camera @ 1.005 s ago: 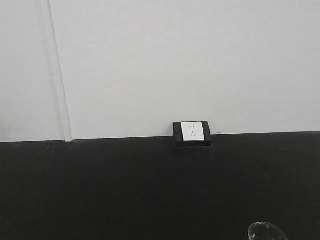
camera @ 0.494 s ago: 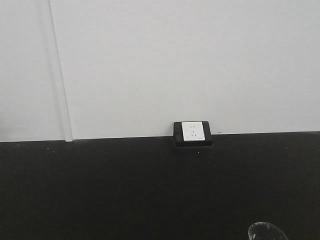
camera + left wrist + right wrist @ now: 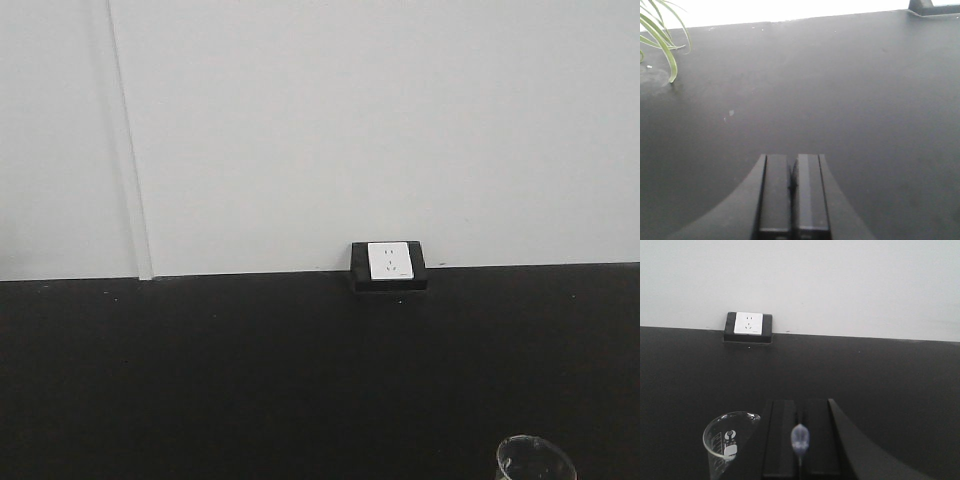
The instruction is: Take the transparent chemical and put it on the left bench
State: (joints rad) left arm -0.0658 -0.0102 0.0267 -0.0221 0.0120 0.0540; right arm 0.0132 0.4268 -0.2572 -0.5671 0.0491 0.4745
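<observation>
The transparent chemical is a clear glass beaker (image 3: 730,440) with white printed markings, standing upright on the left bench (image 3: 880,375), a matte black countertop. Only its rim (image 3: 535,458) shows at the bottom right of the front view. My right gripper (image 3: 801,402) is shut just right of the beaker, beside it and not around it. A small pale blurred blob (image 3: 800,438) sits at the seam between the fingers; I cannot tell what it is. My left gripper (image 3: 793,157) is shut with nothing in it, low over the bare black bench (image 3: 840,75).
A white wall socket (image 3: 389,261) in a black housing sits where the bench (image 3: 250,370) meets the white wall; it is also in the right wrist view (image 3: 748,323). Green plant leaves (image 3: 660,35) hang over the bench's far left.
The front view has shifted slightly: the socket and the wall seam sit a little further right, and the beaker rim is a little higher in frame.
</observation>
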